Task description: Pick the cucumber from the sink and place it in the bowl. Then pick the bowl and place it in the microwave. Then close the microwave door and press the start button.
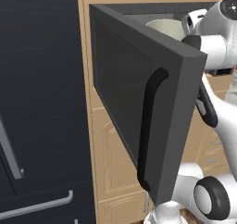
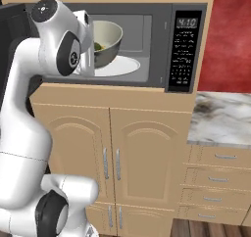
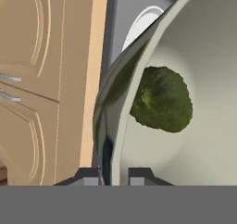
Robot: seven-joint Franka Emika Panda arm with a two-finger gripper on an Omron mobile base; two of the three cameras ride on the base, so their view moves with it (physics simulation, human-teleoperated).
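From the left base view my arm reaches past the open microwave door [image 1: 139, 102], swung out wide beside me, toward the bowl [image 1: 167, 28] inside the microwave [image 1: 152, 9]. From the right base view the bowl sits tilted over the white turntable [image 2: 120, 66], just ahead of my wrist. Along my claw [image 3: 115, 176], its two tips straddle the bowl's rim, clenched on it, with the cucumber [image 3: 162, 99] lying in the bowl just beyond.
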